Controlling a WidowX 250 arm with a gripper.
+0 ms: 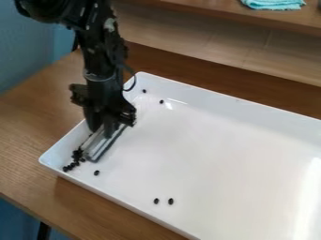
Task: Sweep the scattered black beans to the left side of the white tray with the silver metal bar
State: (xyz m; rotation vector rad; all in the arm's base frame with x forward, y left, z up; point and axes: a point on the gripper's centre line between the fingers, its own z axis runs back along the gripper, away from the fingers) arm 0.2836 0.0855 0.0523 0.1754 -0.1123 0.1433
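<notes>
Your claw (103, 130) is narrow, gripping the upper end of a pale, flat-edged tool (100, 143), which leaves the lower end free, low over the left side of the white tray (232, 154). That end sits right beside a cluster of dark beads (77, 154) at the near-left corner. The tray's raised rim probably helps contain them on the bench (28, 115). You have other beads scattered far left and along the near side.

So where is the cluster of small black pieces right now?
In the camera view, the cluster lies inside the white tray, by its corner at image left, just beside the lower end of the pale tool in the gripper.
</notes>
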